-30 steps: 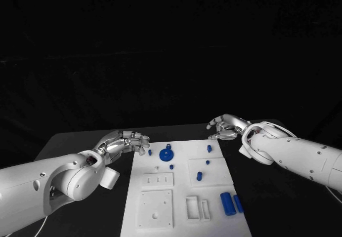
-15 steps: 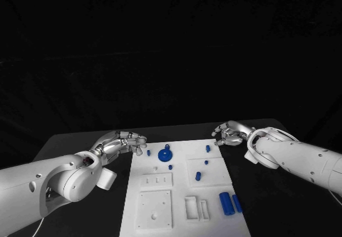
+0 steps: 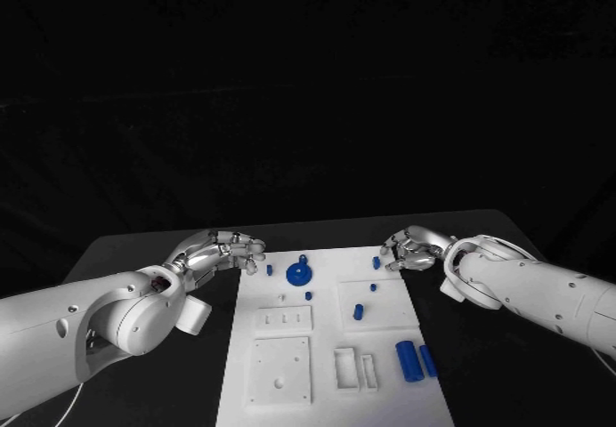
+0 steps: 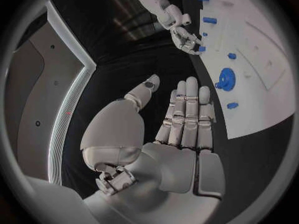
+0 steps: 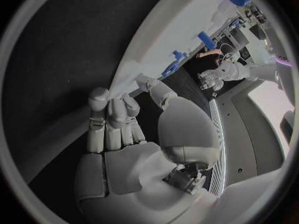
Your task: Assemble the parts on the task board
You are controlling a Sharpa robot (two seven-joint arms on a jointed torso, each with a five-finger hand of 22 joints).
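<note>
So the task board (image 3: pixel 328 356) sits in the middle of the black table (image 3: pixel 128 253), running from the near edge out toward 12 o'clock. The blue parts are scattered across it: a round gear-looking piece (image 3: pixel 299 273) up near the far end at about 11 o'clock of the board's centre, a small peg (image 3: pixel 270 269) just beside it on the 9 o'clock side, another small peg (image 3: pixel 376 262) at the far 1 o'clock corner, two tiny ones (image 3: pixel 372 287) around the middle, a short one (image 3: pixel 358 311) a bit nearer, and two bigger cylinders (image 3: pixel 409 360) lying side by side down at 4 o'clock near the board's edge.

Left hand (image 3: pixel 221 252) sits off the board's 10 o'clock corner, over the table, fingers loosely curled in the head view; the left wrist view shows the fingers (image 4: pixel 187 114) laid straight and side by side with the thumb apart, nothing in them (so holding nothing at all).

Right hand (image 3: pixel 413 248) is at the board's 1 o'clock corner, just beside that far peg. Its fingers (image 5: pixel 112 112) are curled in, and I honestly can't tell whether it's touching the peg or holding anything.
</note>
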